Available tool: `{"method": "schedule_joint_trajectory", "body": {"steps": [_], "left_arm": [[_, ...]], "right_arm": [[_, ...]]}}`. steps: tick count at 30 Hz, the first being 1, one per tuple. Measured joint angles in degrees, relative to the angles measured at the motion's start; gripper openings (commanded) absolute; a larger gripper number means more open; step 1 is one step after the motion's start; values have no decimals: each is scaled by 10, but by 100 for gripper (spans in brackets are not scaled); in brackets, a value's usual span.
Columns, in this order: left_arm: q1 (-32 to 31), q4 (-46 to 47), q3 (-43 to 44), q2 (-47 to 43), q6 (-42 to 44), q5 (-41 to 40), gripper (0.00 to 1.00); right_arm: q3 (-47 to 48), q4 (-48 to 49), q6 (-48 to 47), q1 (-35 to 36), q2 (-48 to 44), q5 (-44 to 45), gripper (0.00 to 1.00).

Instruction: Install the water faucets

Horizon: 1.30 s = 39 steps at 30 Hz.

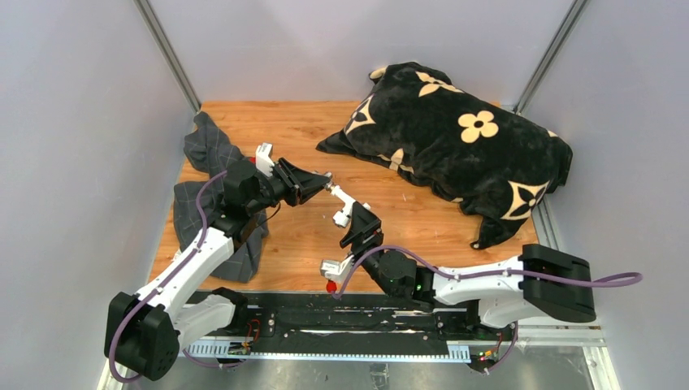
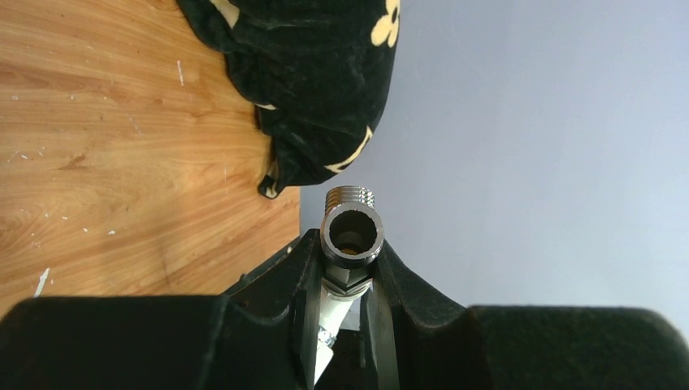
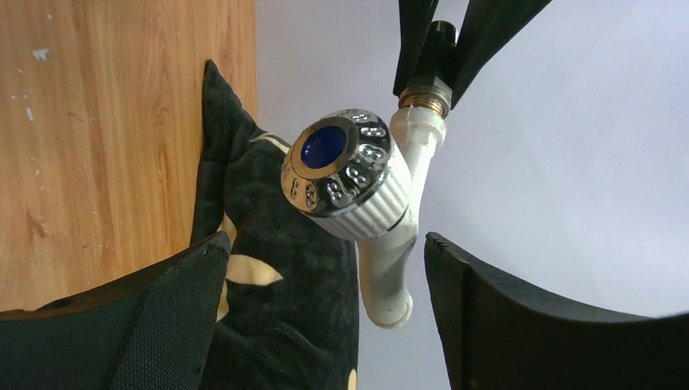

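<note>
- left tool (image 2: 349, 252): narrow, clamped on the grey metal t-piece (image 2: 351, 257). the piece is held up in the air with its open bore facing the wrist camera and a threaded stub behind it.
- right tool (image 3: 327, 244): wide, gripping nothing. one finger stands on each side of the spout of the white tap body (image 3: 388, 280), with a gap showing on both sides (no contact that i can see).
- joint: in the right wrist view the brass nut (image 3: 424, 96) at the top of the tap body sits against the end of the t-piece, between the left tool's fingers.
- the tap body hangs from the t-piece with no other support, so i judge the two parts to be mated. how far the thread has run in cannot be told.
- chrome knob (image 3: 337, 166), with its blue cap, tilts toward the right wrist camera.
- position: the top view shows the assembly in mid-air between the two tools, above the bare wood surface (image 1: 301, 236).
- surroundings: black flowered cushion (image 1: 455, 138) at the far right, grey checked cloth (image 1: 207, 150) at the far left. neither is touched.
- progress: joining looks largely done. what is left is probably a regrip by the right tool for final tightening, or setting the assembly down.
</note>
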Motion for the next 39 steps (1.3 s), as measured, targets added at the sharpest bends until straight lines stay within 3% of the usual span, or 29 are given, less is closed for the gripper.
{"method": "schedule_joint_trajectory", "body": {"steps": [7,18,26,32,36,39], "left_arm": [[0,0,0,0,-2,1,0],[0,3,0,0,-3,2,0],[3,17,-3,2,-4,-2,0],[3,18,-5,3,-2,-3,0],[3,25,-5,3,-4,1,0],[3,37,-5,3,-6,2,0]], "right_arm": [[2,90,-35,-28,48,0,78],[26,147,-43,-49,81,-10,36],[43,148,-6,-55,84,-10,24],[52,98,88,-56,63,-13,15],[69,4,202,-64,14,-41,1],[84,-70,310,-82,-28,-86,1]]}}
